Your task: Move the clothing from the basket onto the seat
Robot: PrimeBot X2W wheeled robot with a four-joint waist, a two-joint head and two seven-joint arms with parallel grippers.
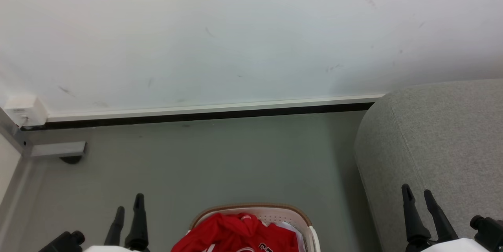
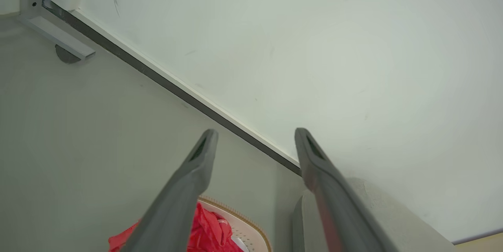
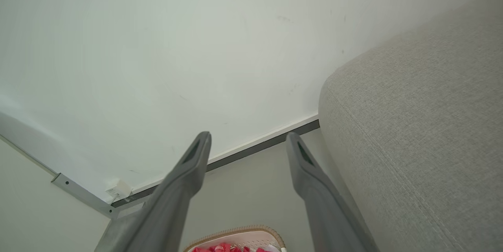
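The red clothing (image 1: 235, 234) with white lettering lies heaped in the white basket (image 1: 289, 216), whose brown rim shows at the bottom centre of the head view. The grey seat (image 1: 440, 146) stands to the right of it. My left gripper (image 1: 128, 203) is open at the lower left, left of the basket and apart from it. My right gripper (image 1: 417, 193) is open at the lower right, in front of the seat's side. Left wrist view: open left gripper (image 2: 255, 136), clothing (image 2: 208, 230) and basket (image 2: 251, 226) below. Right wrist view: open right gripper (image 3: 247, 140), basket (image 3: 251, 236), seat (image 3: 424, 126).
A white wall (image 1: 235, 28) with a dark baseboard (image 1: 196, 116) closes the far side. A grey metal bracket (image 1: 59, 149) and a white box (image 1: 23, 110) sit at the left corner. Grey floor (image 1: 216, 165) lies between the basket and the wall.
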